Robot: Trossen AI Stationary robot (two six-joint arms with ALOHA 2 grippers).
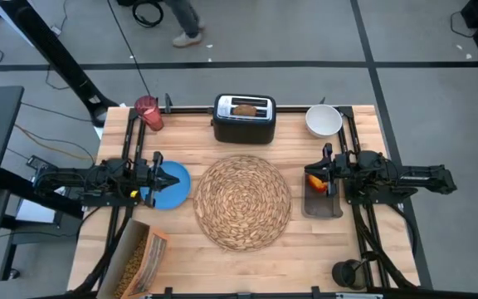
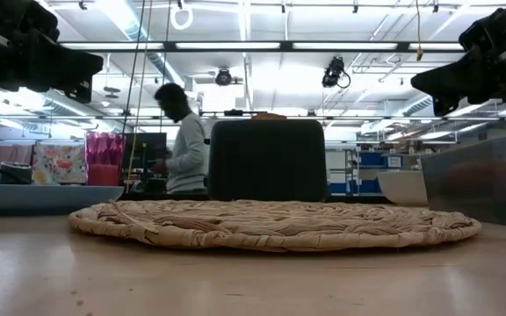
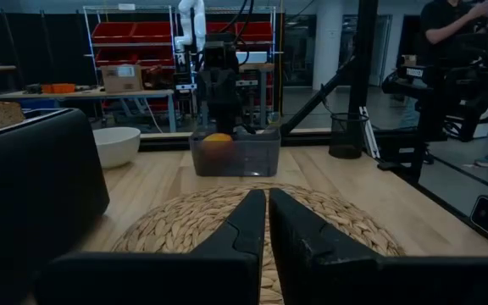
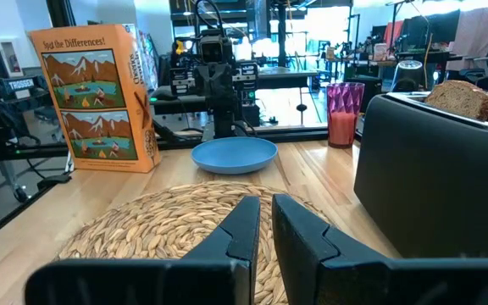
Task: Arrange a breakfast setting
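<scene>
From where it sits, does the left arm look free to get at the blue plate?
Probably yes: the left end effector, shut, hangs right above the blue plate, with nothing between them.

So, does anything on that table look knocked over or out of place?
Nothing is spilled or damaged. The cereal box stands upright; the woven placemat is bare.

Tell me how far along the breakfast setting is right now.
Barely begun. The woven placemat lies mid-table with nothing on it. Nothing is in hand: the left gripper hangs shut over the blue plate, the right gripper shut over the clear bin. Left to do: plate, white bowl, toast in the toaster and pink cup all sit off the mat.
</scene>
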